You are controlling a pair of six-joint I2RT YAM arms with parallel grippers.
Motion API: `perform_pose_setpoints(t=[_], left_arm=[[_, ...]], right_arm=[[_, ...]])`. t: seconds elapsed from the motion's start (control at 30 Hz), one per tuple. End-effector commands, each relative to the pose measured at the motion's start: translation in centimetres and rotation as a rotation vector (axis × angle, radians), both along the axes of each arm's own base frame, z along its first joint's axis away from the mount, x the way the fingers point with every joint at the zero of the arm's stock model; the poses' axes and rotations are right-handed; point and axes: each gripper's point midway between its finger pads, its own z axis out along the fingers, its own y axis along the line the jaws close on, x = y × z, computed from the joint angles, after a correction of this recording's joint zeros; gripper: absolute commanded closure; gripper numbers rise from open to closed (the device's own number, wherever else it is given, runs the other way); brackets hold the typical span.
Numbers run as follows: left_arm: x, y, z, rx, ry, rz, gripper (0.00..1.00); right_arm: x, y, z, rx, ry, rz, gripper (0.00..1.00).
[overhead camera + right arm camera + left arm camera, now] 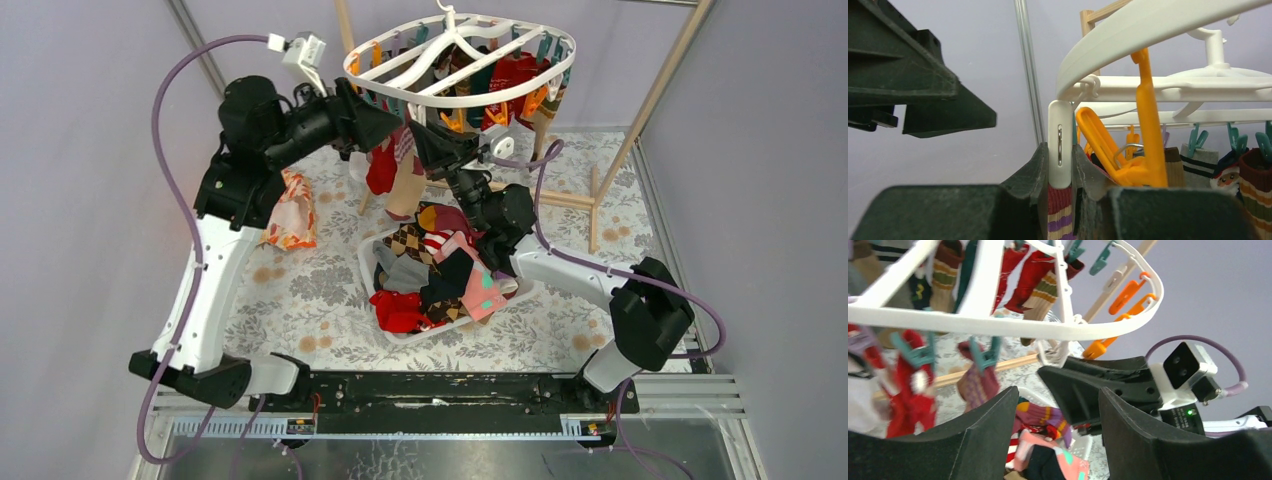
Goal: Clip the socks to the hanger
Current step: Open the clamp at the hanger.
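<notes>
**Right gripper (1060, 165) pinching a white clip (1060, 145) on the hanger (1148, 25) rim, with a striped sock (1060, 220) showing beneath it.**
The left gripper (1058, 407) is hovering alongside with its fingers spread. The clipping step is probably starting, so the next move calls for bringing the left gripper in to the held clip.

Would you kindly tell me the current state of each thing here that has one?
Left gripper: open, empty.
Right gripper: shut on white clip.
Striped sock: hanging behind that clip.
Orange clip: empty.
Hanger: hanging, several socks clipped on.
Basket: heaped full.

Orange floral cloth (292, 215); wooden frame (660, 92)
</notes>
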Motion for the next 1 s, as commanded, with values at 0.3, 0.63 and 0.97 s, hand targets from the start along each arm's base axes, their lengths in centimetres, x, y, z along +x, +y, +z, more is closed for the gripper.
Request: perform_pose_setpoints(t=[0.3,0.63,0.97], left_arm=[[3.3,-4.0,0.0,-0.036,0.014,-0.053,0.37],[4.5,-4.7,0.4,-0.051,0.003,-0.054,0.43],[5.5,-4.6,-0.3,-0.035,-0.007,-0.024,0.9]], right_arm=[[-1.5,1.2,2.1,0.026,-0.045,-0.034,1.0],[-1.5,1.7,1.5,0.001,-0.034,-0.03,1.0],[-1.2,1.8,0.5,-0.044,0.027,-0.031,0.82]])
